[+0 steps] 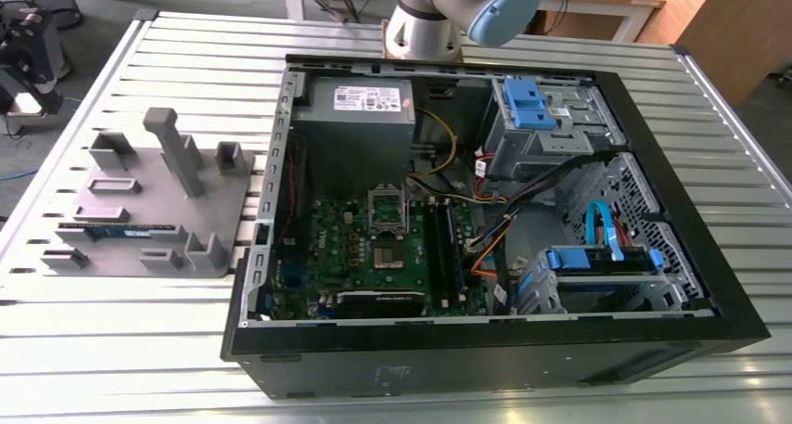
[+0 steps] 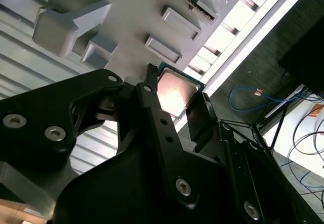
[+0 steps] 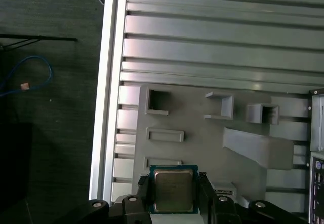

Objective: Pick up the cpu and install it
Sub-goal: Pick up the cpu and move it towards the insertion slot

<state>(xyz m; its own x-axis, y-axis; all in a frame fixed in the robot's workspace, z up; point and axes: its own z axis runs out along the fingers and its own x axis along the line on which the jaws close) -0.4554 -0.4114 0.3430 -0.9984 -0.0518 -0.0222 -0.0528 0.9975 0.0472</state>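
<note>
Two pincer fingers [image 2: 154,107] pinch the cpu [image 2: 176,93] — partly hidden behind them.

A grey holder [image 1: 136,206] with a memory stick [image 1: 118,229] sits on the slatted bench [image 1: 124,350], just beside an open computer case [image 1: 495,354] showing its motherboard [image 1: 371,252].

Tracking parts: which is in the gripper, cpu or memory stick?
The cpu, square and metal-topped; the long memory stick lies on the holder.
</note>
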